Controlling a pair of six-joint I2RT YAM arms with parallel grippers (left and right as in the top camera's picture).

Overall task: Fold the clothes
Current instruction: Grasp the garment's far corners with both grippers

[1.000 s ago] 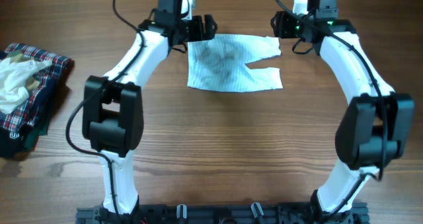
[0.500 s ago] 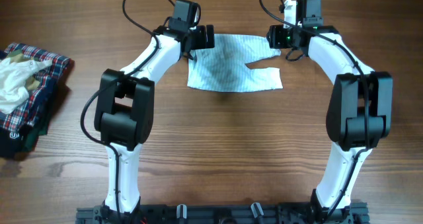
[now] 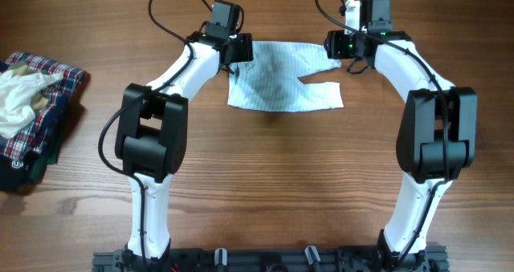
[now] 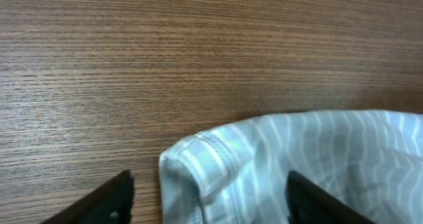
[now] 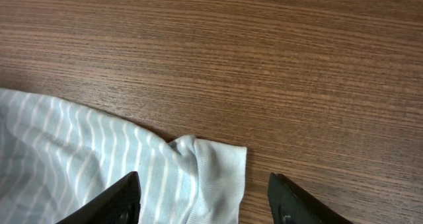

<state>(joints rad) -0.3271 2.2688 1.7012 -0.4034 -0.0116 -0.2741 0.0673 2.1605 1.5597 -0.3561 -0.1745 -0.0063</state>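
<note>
Surface: a brown wood-grain bench [image 3: 265, 184] is carrying everything; nothing of the room beyond it is showing.
Task item: a thin light-blue garment with fine white pinstripes [image 3: 277, 79] is lying flat at the far middle of the bench, between the two arms.
Left pincer [image 4: 209, 184]: standing open, its black fingers [image 4: 115, 197] straddling the garment's stitched far-left corner and gripping nothing. Contact with the cloth cannot be told.
Right pincer [image 5: 203, 181]: standing open, its fingers spreading either side of the garment's far-right corner and holding nothing.
Edges: the garment's right edge is showing a notch.
Open room: wide wood is showing between the garment and the arm bases.
Left edge: a folded red-and-navy plaid garment [image 3: 60, 83] is sitting under a crumpled cream-white cloth [image 3: 20, 99], well apart from the arms.
</note>
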